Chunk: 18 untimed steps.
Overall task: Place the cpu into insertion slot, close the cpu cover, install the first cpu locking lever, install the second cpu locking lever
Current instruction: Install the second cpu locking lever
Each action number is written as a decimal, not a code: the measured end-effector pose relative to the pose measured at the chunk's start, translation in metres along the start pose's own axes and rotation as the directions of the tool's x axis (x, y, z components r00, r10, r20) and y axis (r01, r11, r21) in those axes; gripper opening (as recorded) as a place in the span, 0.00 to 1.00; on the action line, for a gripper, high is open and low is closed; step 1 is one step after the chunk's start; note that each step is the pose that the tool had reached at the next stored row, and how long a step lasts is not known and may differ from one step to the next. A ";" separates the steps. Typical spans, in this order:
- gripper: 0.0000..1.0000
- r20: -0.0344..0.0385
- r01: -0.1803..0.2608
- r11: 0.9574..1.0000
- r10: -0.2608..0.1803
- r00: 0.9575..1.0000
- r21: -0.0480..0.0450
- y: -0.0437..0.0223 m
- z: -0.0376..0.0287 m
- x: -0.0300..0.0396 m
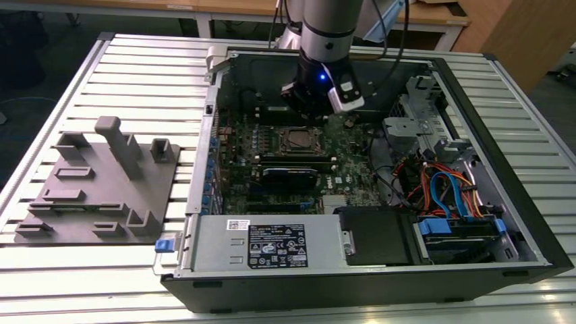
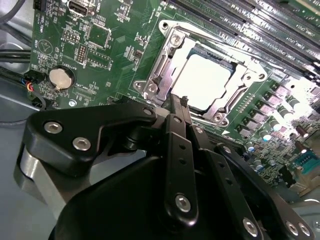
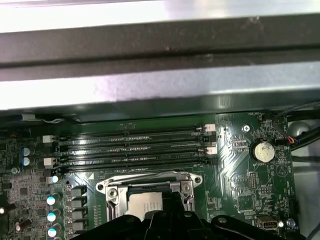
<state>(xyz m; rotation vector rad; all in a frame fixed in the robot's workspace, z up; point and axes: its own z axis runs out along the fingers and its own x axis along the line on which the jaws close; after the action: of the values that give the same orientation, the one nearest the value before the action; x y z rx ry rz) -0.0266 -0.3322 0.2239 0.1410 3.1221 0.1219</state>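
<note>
Exterior view, and the arm hangs down into the open computer case from above, its gripper poised just over the insertion slot on the green motherboard. Over to the second wrist view: there's the cpu, silvery top showing, seated flat in the socket, and the cpu cover lies down around it, framing the chip through its window. The black fingers come together to a narrow tip right at the cover's near edge, pressed closed with nothing seen between them. Whether that tip touches the frame is hard to call. In the first wrist view the long memory slots run just beyond the socket, and a round coin battery sits off to one side. On the exterior view's left, a grey fixture block rests on the slatted table.
</note>
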 end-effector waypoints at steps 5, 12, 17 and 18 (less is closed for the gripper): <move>0.10 0.000 0.000 1.000 0.000 1.000 0.001 -0.0024 0.0002 -0.0002; 0.10 0.000 0.000 1.000 0.000 1.000 0.003 -0.0021 -0.0050 -0.0003; 0.10 0.000 0.000 1.000 0.000 1.000 0.003 -0.0016 -0.0118 -0.0003; 0.10 0.000 0.000 1.000 0.000 1.000 0.003 -0.0016 -0.0118 -0.0003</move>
<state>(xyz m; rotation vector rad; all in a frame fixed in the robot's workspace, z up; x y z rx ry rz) -0.0266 -0.3347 0.2356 0.1409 3.1220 0.1170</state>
